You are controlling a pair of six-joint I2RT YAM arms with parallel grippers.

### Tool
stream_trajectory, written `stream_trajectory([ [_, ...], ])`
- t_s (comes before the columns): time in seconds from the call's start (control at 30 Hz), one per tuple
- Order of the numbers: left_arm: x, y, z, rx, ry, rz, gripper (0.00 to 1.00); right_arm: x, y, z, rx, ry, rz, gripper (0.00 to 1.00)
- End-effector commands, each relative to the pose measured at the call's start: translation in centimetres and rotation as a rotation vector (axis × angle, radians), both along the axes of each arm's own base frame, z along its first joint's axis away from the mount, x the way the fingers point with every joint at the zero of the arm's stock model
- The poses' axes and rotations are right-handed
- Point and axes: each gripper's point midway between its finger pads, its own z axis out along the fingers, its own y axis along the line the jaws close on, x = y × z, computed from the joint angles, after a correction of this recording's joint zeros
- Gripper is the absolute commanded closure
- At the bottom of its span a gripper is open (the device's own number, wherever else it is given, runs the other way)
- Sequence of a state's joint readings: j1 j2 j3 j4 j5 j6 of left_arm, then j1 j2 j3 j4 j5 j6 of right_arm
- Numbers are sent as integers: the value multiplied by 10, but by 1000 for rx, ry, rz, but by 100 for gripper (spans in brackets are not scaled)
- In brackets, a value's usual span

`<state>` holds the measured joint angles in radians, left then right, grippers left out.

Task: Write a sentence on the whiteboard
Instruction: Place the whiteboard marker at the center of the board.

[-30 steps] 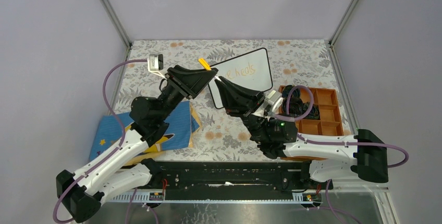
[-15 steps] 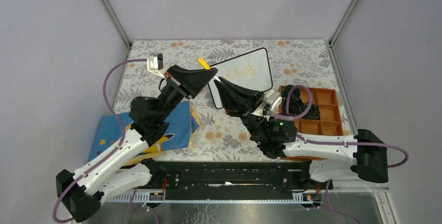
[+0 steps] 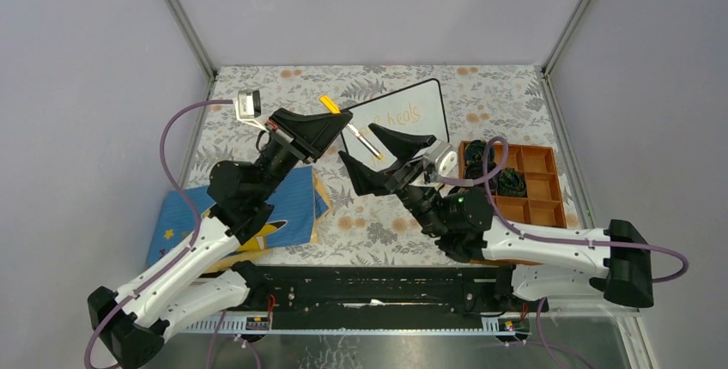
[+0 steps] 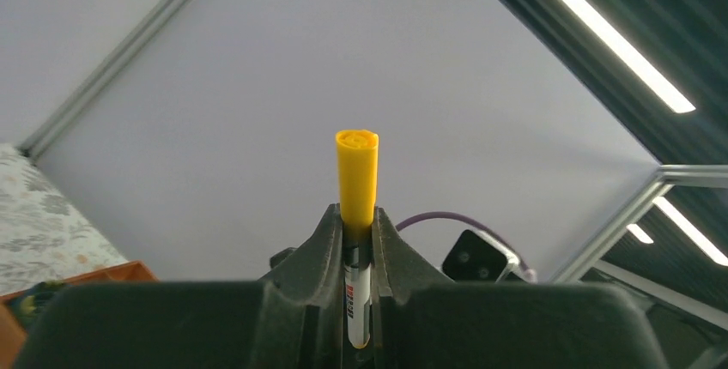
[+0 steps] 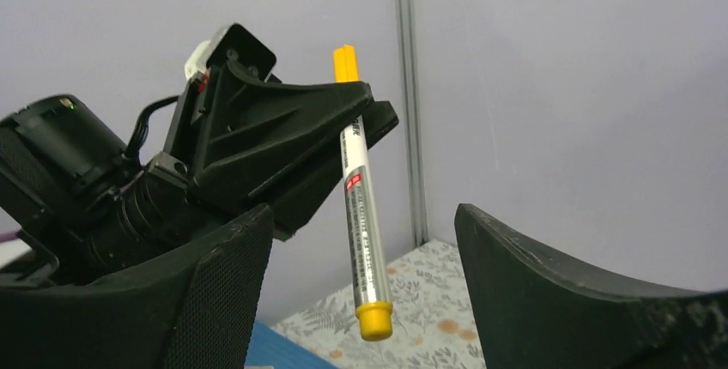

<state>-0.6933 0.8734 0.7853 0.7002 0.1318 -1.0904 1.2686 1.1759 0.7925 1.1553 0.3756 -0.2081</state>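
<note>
The whiteboard [image 3: 422, 105] rests at the far middle of the flowered table [image 3: 283, 94]. It is judged rigid, light and slick, best steadied by its black frame. The marker [image 5: 359, 189], thin, hard and smooth, is pinched near its upper yellow end by the left hand [image 4: 356, 223]. The right hand [image 3: 358, 143] is spread around it without touching. Grey walls [image 3: 369, 9] enclose the space.
</note>
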Motion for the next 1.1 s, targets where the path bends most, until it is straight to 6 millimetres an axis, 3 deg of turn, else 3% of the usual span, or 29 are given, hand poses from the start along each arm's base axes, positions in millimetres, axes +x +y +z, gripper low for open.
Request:
stream_trajectory([
  [0.0,6,13,3,76,-47,122,100,-3,-17,9,-40,56,7,16],
  [0.2,8,20,-19,376,-121,247,100,-10,-33,-16,-257,200,31,12],
  [0.4,-11,13,-50,598,-221,175,100,-29,-41,-53,-440,289,116,16],
  [0.57,-37,1,-57,597,-316,36,100,-48,-26,-61,-435,318,249,25],
  [0.7,-45,-5,-58,591,-349,-19,100,-54,-14,-57,-397,322,318,27],
  [1.07,-56,-9,-63,591,-374,-82,100,-47,3,-65,-359,389,366,42],
])
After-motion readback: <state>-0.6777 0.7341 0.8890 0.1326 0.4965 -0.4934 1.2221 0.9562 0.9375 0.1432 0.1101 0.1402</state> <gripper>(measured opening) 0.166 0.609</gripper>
